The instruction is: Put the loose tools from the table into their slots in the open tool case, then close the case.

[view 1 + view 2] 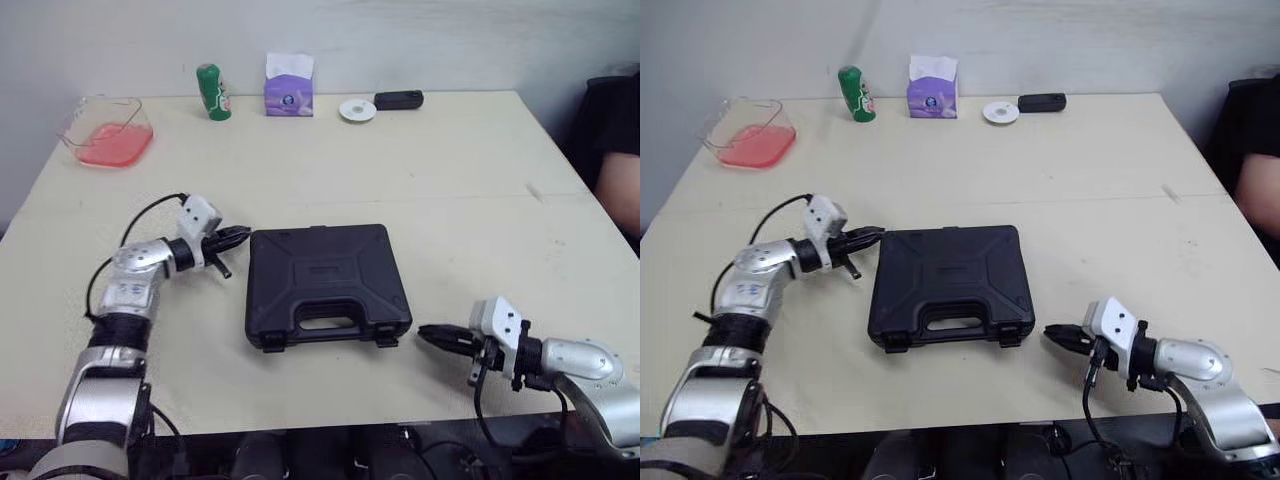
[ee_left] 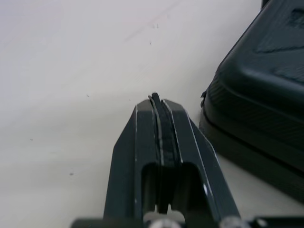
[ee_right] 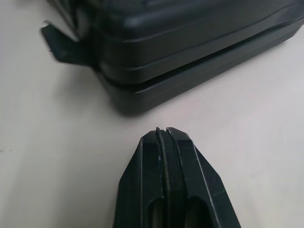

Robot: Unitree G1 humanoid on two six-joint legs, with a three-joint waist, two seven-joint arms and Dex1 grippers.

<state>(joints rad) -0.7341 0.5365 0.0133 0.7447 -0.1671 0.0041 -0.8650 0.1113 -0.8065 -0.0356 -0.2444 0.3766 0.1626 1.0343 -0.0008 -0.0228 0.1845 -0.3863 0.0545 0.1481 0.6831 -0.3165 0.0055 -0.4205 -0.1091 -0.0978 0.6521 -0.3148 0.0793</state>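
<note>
The left gripper's (image 2: pixel 159 100) two black fingers (image 2: pixel 137 147) were pressed together with nothing between them, their ribbed pads meeting in a thin seam. The tip was just beside the far left corner of the tool case (image 1: pixel 325 280), apart from it, over bare table (image 1: pixel 450 180). The right gripper's (image 3: pixel 162 132) fingers (image 3: pixel 194 175) were likewise pinched tight and empty. They lay low over the tabletop near the case's front right corner, pointing at it without touching.

We saw one tool case, lying flat in the middle of the table with its lid down. It was a black, hard plastic rectangle with rounded corners, a recessed panel on the lid and a moulded handle (image 1: pixel 330 333) along the front edge. Two latch tabs sat on that edge, one (image 1: pixel 269 346) at the left and one (image 1: pixel 386 342) at the right. In the right wrist view one latch stood out from the case wall over the table.

Nothing lay between either gripper and the case. Along the far edge, well apart, we counted five things: a clear container (image 1: pixel 105 135) holding something pink, a green can (image 1: pixel 211 92), a purple tissue box (image 1: pixel 289 88), a small white disc (image 1: pixel 357 110) and a black oblong object (image 1: pixel 398 100). A person's dark sleeve (image 1: pixel 612 120) showed at the right edge.
</note>
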